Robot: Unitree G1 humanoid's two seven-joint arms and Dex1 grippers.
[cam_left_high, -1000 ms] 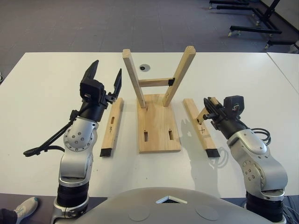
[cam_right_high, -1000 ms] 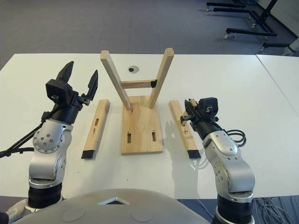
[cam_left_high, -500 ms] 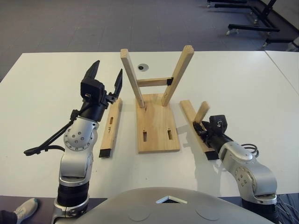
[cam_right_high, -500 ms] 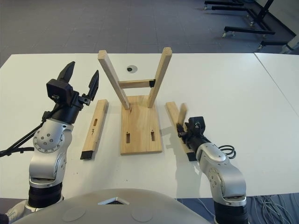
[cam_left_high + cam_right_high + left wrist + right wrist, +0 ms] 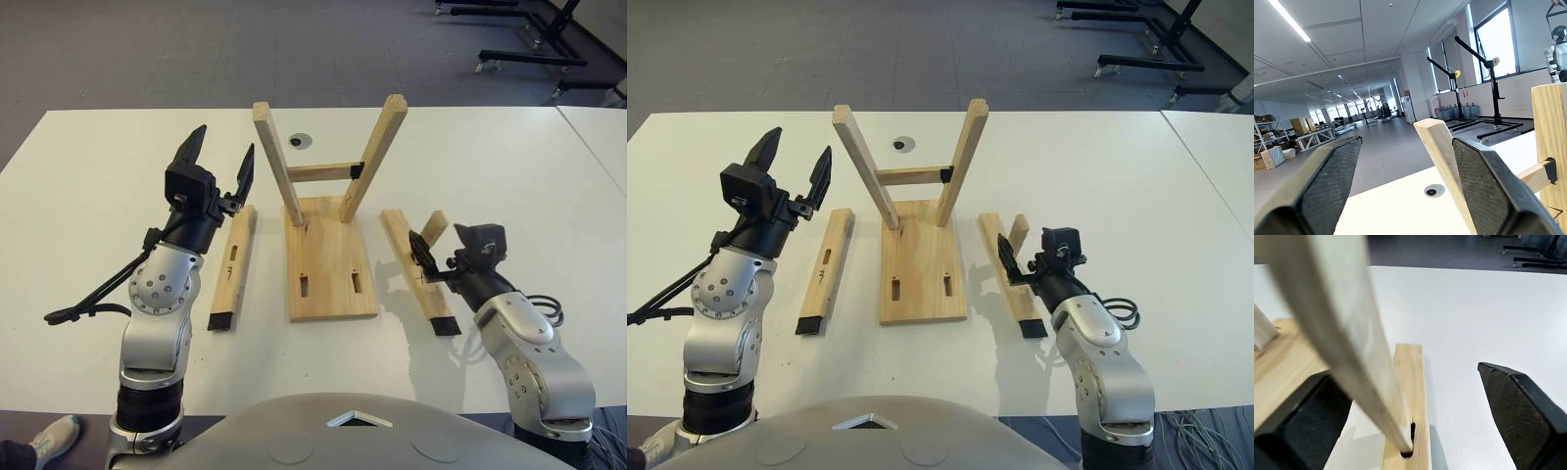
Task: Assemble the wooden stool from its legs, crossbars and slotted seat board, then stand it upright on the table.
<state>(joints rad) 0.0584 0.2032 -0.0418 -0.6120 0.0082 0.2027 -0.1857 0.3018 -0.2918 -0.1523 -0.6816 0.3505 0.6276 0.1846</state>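
A pale wooden slotted seat board (image 5: 333,257) lies flat at the middle of the white worktop (image 5: 98,176). Two pale wooden legs (image 5: 278,162) stand splayed in its far slots, joined by a wooden crossbar (image 5: 323,172). A loose black-capped wooden leg (image 5: 233,266) lies towards the left edge. Another such leg (image 5: 401,235) lies towards the right edge, with a short wooden crossbar (image 5: 432,227) tilted in its slot. The right gripper (image 5: 1405,374) sits low there, fingers spread either side of that crossbar. The left gripper (image 5: 225,140) is raised above the left leg, fingers apart. A round grommet hole (image 5: 299,141) sits near the far edge. A neighbouring white table (image 5: 598,127), grey floor (image 5: 147,49) and black wheeled stands (image 5: 529,54) lie beyond.
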